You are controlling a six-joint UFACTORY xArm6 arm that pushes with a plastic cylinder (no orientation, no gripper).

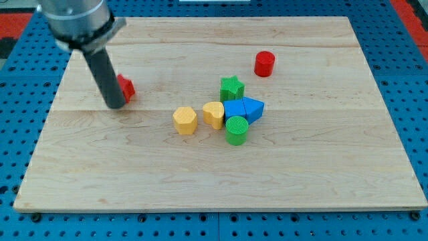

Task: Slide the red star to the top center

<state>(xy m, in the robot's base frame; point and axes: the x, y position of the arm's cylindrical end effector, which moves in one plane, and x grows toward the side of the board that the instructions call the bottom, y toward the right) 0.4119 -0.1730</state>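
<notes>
The red star (126, 88) lies at the view's left on the wooden board (221, 181), partly hidden behind my rod. My tip (116, 105) rests on the board at the star's left and lower side, touching or nearly touching it. A red cylinder (265, 63) stands to the upper right of centre.
A cluster sits near the board's centre: a green star (231, 88), a blue block (243, 108), a green cylinder (237, 130), a yellow heart (215, 114) and a yellow hexagon (185, 120). Blue pegboard (414, 100) surrounds the board.
</notes>
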